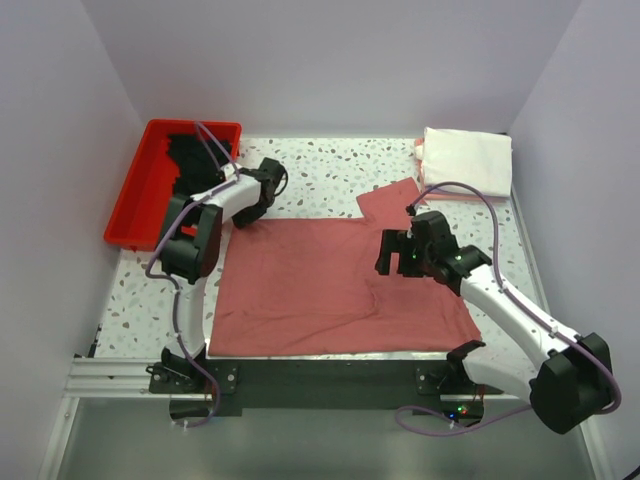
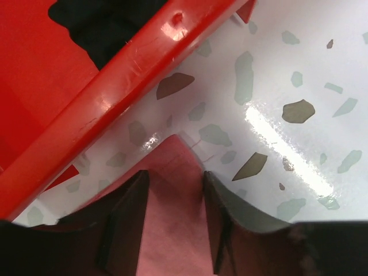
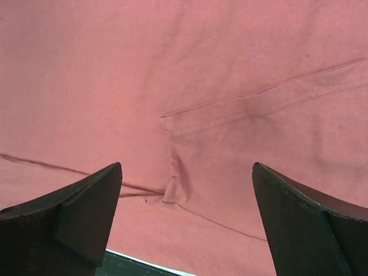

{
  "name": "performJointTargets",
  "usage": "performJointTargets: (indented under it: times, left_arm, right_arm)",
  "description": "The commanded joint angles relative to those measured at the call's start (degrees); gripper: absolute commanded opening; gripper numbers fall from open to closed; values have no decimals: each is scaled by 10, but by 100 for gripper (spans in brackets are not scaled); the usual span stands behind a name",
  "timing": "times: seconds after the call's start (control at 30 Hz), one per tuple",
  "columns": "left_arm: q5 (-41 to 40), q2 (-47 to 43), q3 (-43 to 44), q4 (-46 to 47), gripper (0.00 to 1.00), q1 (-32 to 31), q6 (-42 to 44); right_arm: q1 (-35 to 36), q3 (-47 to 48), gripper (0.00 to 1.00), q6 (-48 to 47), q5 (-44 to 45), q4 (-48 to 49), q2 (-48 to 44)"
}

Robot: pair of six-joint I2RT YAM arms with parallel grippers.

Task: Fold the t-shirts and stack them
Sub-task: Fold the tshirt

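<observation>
Now the left gripper (image 2: 175,179) straddles a corner of the dusty-rose t-shirt (image 1: 330,290), half-open (nothing pinched); the right gripper (image 3: 185,168) gapes empty. The first fold probably needs a pinch next.

From above, the fingers of my left end effector (image 2: 174,179) are lost in a dark lump, can't separate them. On the left wrist view the red tray (image 2: 115,98) runs off the frame and the black t-shirt (image 2: 103,23) is cut off at the top. The dusty-rose t-shirt (image 1: 330,290) overflows my right camera, only some edges seen. The white t-shirt (image 1: 465,160) stack: layers too small to count.
</observation>
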Motion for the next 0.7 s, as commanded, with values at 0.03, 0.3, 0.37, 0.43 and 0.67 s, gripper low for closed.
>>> performJointTargets:
  times: [0.03, 0.3, 0.37, 0.43, 0.67]
  left_arm:
    - [-4, 18, -13, -31, 43, 10, -13]
    - [-1, 40, 35, -39, 20, 20, 16]
    - [6, 40, 23, -31, 13, 20, 20]
    - [14, 40, 15, -27, 3, 20, 21]
    - [39, 13, 1, -5, 0, 19, 43]
  right_arm:
    - [0, 9, 99, -10, -4, 26, 10]
    - [0, 20, 99, -8, 12, 31, 23]
    - [-1, 26, 99, -5, 24, 35, 26]
    - [-3, 33, 99, 0, 41, 46, 35]
    - [-68, 145, 99, 21, 53, 66, 156]
